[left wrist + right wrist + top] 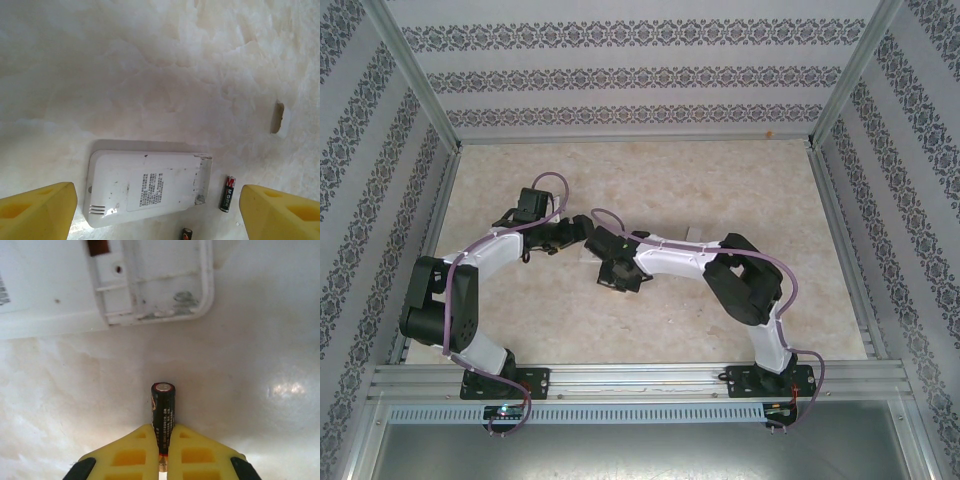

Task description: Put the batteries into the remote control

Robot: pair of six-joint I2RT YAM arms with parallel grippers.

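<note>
Remote [145, 187]: white, lying back-up on the table [150, 75], w/ a printed label, vent slots at one end and the battery bay open at the other.

My L wrist cam shows the whole remote between the yellow fingers [35, 210] of my L hand [157, 200], which is spread wide and holding nothing. A loose battery [227, 193], black w/ a red band, lies on the table just beside the open bay. Another battery end [186, 234] is cut off at the frame's bottom edge; can't tell if it's the one I'm holding.

My R wrist cam gives the close-up: my R hand [164, 450] is clamped on a dark battery [163, 415], its silver cap pointing at the bay [155, 285], near but apart from it. The ribs inside look grubby.
</note>
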